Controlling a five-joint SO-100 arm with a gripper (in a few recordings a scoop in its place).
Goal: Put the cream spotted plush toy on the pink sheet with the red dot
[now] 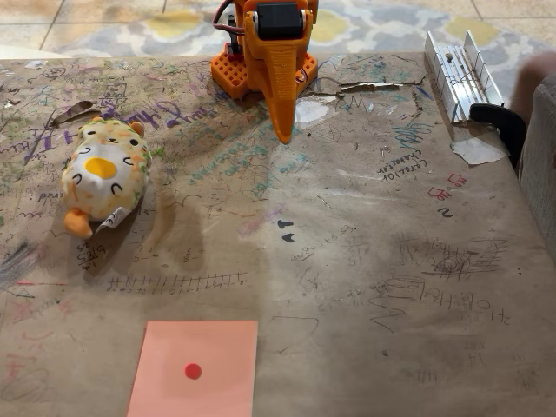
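The cream spotted plush toy (pixel 102 176) lies on the brown paper-covered table at the left, white face and yellow oval patch up, an orange foot toward the front. The pink sheet with the red dot (pixel 195 369) lies flat at the front edge, below and to the right of the plush; nothing is on it. My orange gripper (pixel 283 130) hangs at the back centre, pointing forward and slightly down, well to the right of the plush. Its fingers look pressed together into one point with nothing between them.
The arm's orange base (pixel 236 69) stands at the back of the table. A metal rail clamp (pixel 460 74) with a black handle sits at the back right corner. The table's paper cover (pixel 365 261) is scribbled all over and torn near the arm.
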